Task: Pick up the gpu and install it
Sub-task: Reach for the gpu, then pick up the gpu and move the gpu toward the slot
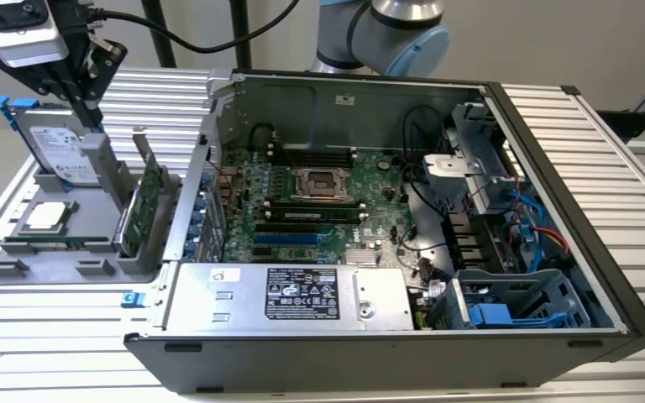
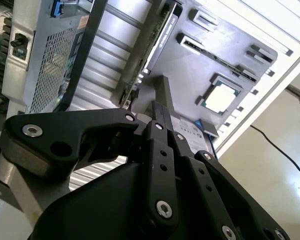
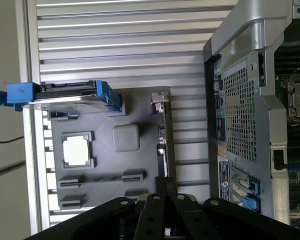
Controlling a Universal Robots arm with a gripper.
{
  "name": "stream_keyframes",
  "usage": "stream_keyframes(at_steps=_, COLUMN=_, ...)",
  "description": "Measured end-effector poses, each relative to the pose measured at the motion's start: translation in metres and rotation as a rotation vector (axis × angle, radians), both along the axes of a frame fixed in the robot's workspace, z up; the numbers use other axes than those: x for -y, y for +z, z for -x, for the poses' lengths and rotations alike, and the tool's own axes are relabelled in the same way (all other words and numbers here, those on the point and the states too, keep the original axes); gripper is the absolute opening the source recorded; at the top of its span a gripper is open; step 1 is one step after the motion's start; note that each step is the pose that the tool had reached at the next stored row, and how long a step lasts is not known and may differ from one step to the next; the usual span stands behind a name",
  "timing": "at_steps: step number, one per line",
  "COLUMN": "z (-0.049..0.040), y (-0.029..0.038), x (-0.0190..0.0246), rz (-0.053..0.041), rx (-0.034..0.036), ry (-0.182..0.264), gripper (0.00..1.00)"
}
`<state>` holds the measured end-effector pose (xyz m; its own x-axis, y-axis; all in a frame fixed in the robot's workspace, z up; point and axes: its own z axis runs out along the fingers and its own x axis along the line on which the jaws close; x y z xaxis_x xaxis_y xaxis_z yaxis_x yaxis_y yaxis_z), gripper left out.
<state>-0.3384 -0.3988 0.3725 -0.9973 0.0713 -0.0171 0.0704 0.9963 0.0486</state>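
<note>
White labels on power supply (image 1: 289, 295) and hard drive (image 1: 54, 143), print illegible

The grey holder (image 1: 48, 256) hides part of the gpu (image 1: 140, 210).

Green gpu (image 1: 140, 211) upright on edge in grey holder (image 1: 76, 256)

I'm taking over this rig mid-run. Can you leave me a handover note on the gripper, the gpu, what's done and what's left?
Gripper: shut, empty, hanging above the grey holder tray.
Gpu: standing on edge in the tray, beside the open computer case, not gripped.
Done: nothing that shows.
Left: picking up the gpu and installing it in the case.
</note>
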Motion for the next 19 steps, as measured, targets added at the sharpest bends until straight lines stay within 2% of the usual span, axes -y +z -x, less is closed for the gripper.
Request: stream_keyframes(at_steps=19, z=0.0, y=-0.0083, x=0.0, rz=0.0, rx=-0.0056, ry=0.0, gripper=0.0)
